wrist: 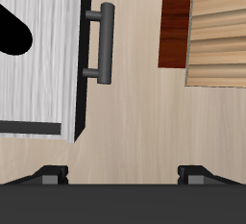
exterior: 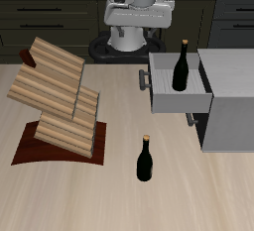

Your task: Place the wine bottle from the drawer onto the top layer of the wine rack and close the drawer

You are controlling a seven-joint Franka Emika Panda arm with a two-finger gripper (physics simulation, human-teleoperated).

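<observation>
1. I see the wine bottle (exterior: 182, 67) standing upright inside the open drawer (exterior: 164, 93).
2. Twin bottle (exterior: 145, 160) stands on the surface (exterior: 69, 195), near the wine rack (exterior: 58, 101).
3. My pincer (wrist: 123, 175) hangs released, empty, above bare surface beside the drawer handle (wrist: 102, 43).

1. The wine bottle (exterior: 181, 69) in the drawer (exterior: 167, 98) is near-black with a tan cork top.
2. The drawer is light grey; its ridged inside shows fine grey-and-white stripes, and its bar handle (wrist: 102, 43) is dark grey.
3. The cabinet (exterior: 226, 116) is plain grey.
4. The wine rack (exterior: 57, 96) has pale wooden slats on a dark reddish-brown base board (exterior: 40, 154).
5. A second bottle (exterior: 145, 161) is equally black with a tan cork.
6. The counter (exterior: 198, 190) is light wood-grain beige.
</observation>
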